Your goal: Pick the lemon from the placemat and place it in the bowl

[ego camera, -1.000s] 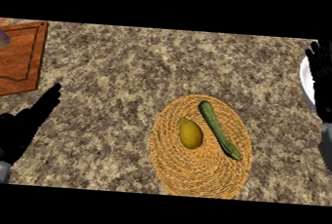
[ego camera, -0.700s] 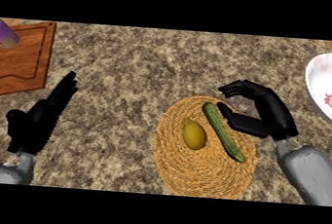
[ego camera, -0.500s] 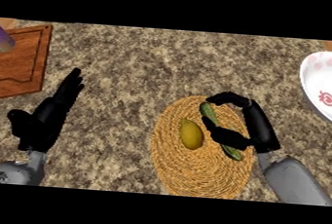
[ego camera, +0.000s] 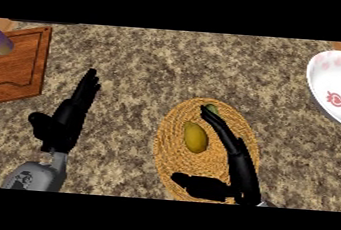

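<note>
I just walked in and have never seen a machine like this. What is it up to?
The robot is going for the lemon, which lies on a woven placemat. Its right hand is over the mat, open, with fingers straight right beside the lemon, not curled round it. The white bowl sits at the right edge. The left hand rests open at the left.

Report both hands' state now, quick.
Left hand: open, fingers straight, holding nothing, left of the placemat.
Right hand: open over the placemat, fingers straight beside the lemon, not holding it.
</note>
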